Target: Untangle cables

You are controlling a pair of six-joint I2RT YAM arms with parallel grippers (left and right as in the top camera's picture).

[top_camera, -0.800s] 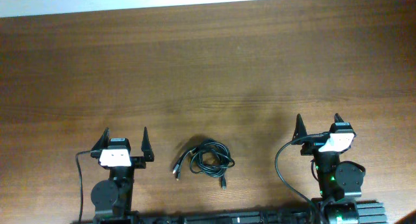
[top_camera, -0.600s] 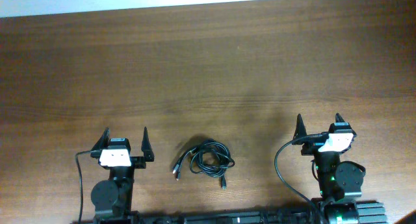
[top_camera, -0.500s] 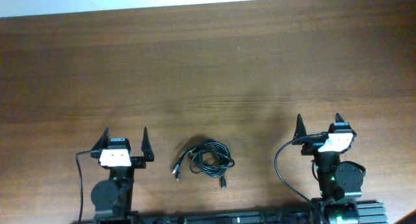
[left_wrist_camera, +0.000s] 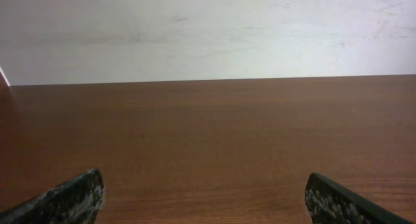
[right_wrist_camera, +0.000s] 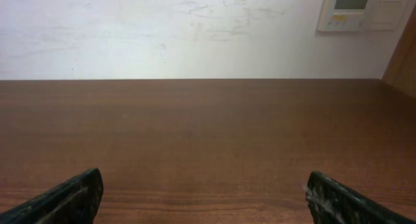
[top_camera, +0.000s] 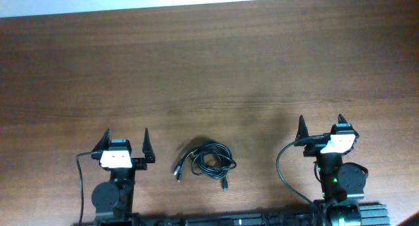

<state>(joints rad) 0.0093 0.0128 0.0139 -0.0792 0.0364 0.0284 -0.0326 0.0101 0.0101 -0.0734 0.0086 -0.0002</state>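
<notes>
The cables [top_camera: 208, 160] lie as one small tangled black bundle on the wooden table near the front edge, with plug ends at its left and bottom. My left gripper [top_camera: 126, 138] is open and empty, to the left of the bundle. My right gripper [top_camera: 320, 124] is open and empty, well to the right of it. The left wrist view [left_wrist_camera: 205, 195] and the right wrist view [right_wrist_camera: 205, 195] show only spread fingertips over bare wood. The cables are out of view in both.
The brown wooden table [top_camera: 209, 75] stretches back to a white wall. Thicker black wires [top_camera: 283, 170] loop from the right arm base, and one [top_camera: 80, 180] runs by the left base. A wall panel [right_wrist_camera: 364, 10] hangs at the back right.
</notes>
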